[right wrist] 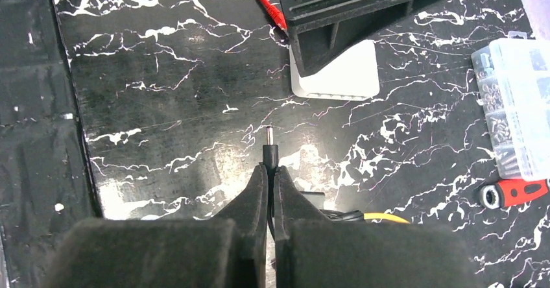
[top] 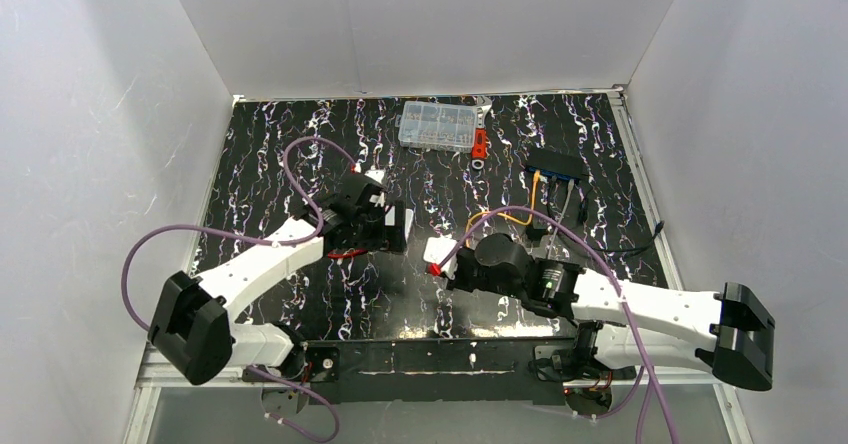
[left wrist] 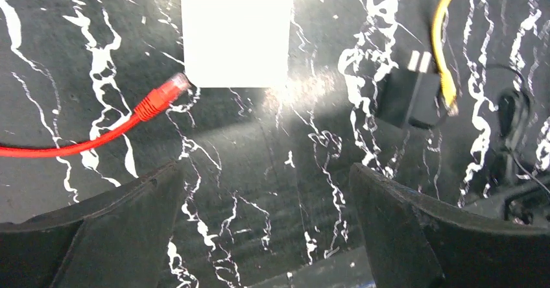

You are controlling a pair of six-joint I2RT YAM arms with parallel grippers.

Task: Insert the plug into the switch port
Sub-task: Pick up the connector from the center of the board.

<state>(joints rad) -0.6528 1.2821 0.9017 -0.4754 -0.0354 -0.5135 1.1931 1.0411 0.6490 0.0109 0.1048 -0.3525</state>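
Observation:
The flat black switch (top: 555,164) lies at the back right, its blue-edged face toward me; single ports are too small to tell. A thin orange cable (top: 500,213) runs from that face and loops over the mat. In the left wrist view its clear plug (left wrist: 449,101) lies beside a black adapter (left wrist: 408,98), free of both grippers. My left gripper (left wrist: 264,171) is open and empty above the mat, short of the white box (left wrist: 235,28). My right gripper (right wrist: 269,168) is shut on a black barrel power plug (right wrist: 269,150), not the clear plug.
A red wire with a red connector (left wrist: 159,100) lies by the white box's corner. A clear parts box (top: 437,126) and a red-handled tool (top: 480,144) sit at the back. Black leads trail right of the switch (top: 620,249). White walls enclose the mat.

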